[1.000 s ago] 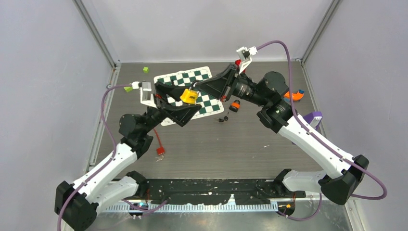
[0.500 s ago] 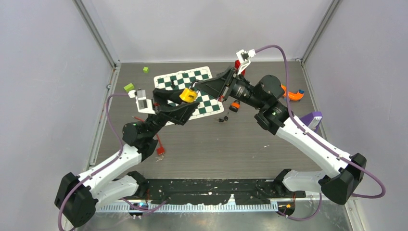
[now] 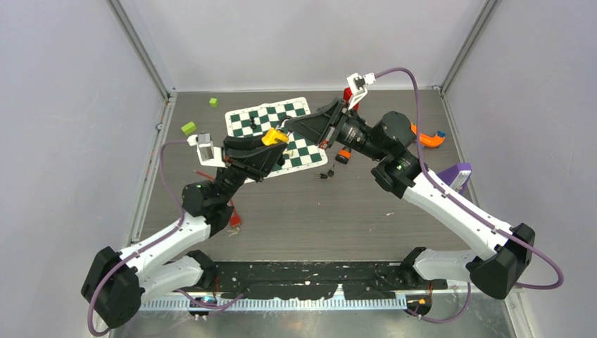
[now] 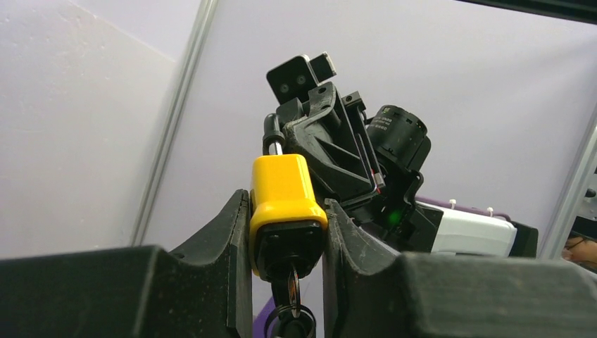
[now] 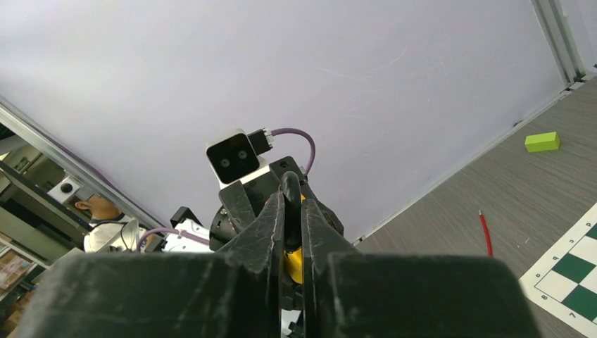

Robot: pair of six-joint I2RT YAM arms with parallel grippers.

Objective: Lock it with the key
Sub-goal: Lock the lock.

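The left gripper (image 4: 287,211) is clamping the yellow padlock (image 4: 283,190) between its fingers, with the key (image 4: 293,292) hanging below them. The right gripper (image 5: 292,211) is pinching the shackle (image 5: 289,184) above. The left arm (image 3: 211,189) is still re-angling while the padlock is barely shifting; locking appears under way.

Grey table (image 3: 352,211), chessboard mat (image 3: 262,116), green block (image 3: 188,127)

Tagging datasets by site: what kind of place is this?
Probably a lab robot cell: panel walls on metal framing, a tabletop scattered with props like a chessboard mat and yellow padlock.
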